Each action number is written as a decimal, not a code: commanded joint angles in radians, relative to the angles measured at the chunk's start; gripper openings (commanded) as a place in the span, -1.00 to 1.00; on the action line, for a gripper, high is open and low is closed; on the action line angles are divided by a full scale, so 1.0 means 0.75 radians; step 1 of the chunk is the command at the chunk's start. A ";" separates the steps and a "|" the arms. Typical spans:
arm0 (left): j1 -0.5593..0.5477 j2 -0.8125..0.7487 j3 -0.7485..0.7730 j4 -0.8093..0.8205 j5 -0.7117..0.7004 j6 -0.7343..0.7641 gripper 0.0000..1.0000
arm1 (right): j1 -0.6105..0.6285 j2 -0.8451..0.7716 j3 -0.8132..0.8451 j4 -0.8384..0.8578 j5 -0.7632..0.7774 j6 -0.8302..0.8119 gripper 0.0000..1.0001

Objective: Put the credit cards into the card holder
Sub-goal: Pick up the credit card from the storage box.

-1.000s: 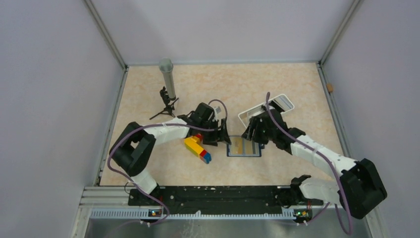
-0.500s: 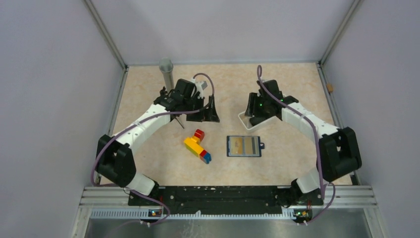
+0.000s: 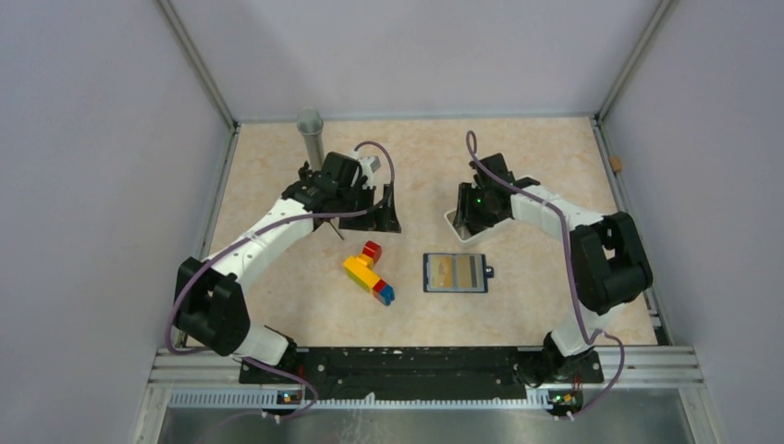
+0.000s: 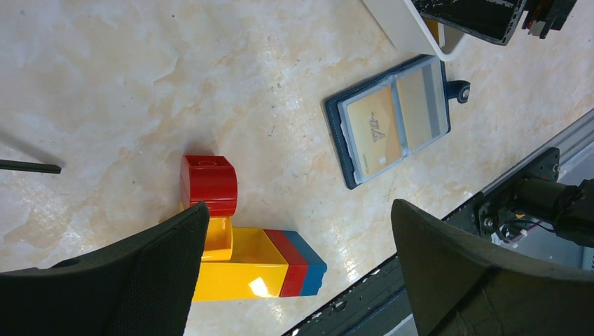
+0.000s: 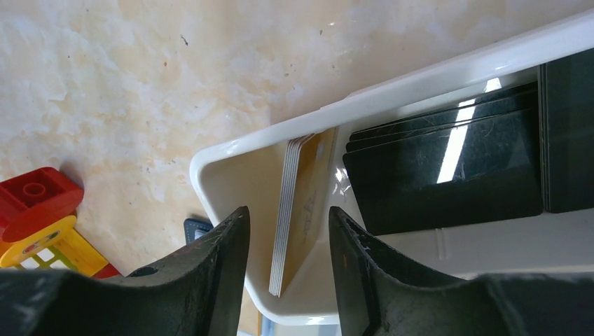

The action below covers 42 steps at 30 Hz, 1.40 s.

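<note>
The navy card holder (image 3: 455,273) lies open and flat on the table, with a yellow-gold credit card (image 4: 375,126) and a greyish one (image 4: 422,105) in its slots. My left gripper (image 3: 386,211) hangs open above the table, up and left of the holder, with nothing between its fingers (image 4: 298,210). My right gripper (image 3: 467,220) is down in the near end of the white tray (image 3: 473,235). In the right wrist view its jaws (image 5: 288,213) stand open on either side of a stack of gold cards (image 5: 308,189) on edge, with a gap on each side.
A run of yellow, red and blue toy bricks (image 3: 368,275) lies left of the holder. Black cards (image 5: 448,168) fill the rest of the tray. A grey cylinder on a small tripod (image 3: 311,139) stands at the back left. Walls enclose the table.
Both arms have pulled back from the card holder. The left gripper opened wide and drew up and left. The right gripper went to the tray, and its jaws have narrowed around the card stack.
</note>
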 commanded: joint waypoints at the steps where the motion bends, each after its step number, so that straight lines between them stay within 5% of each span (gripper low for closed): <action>1: 0.005 -0.049 -0.008 0.015 0.004 0.018 0.97 | 0.003 0.000 0.077 0.049 -0.077 0.019 -0.12; 18: 0.006 -0.069 -0.015 0.017 -0.003 0.016 0.97 | 0.002 -0.083 0.071 0.082 -0.178 0.058 -0.22; 35: 0.005 -0.072 -0.017 0.014 -0.011 0.016 0.97 | 0.002 -0.092 0.046 0.095 -0.185 0.067 -0.70; 42: 0.006 -0.074 -0.017 0.014 -0.009 0.016 0.97 | 0.004 -0.064 0.038 0.094 -0.197 0.059 -0.73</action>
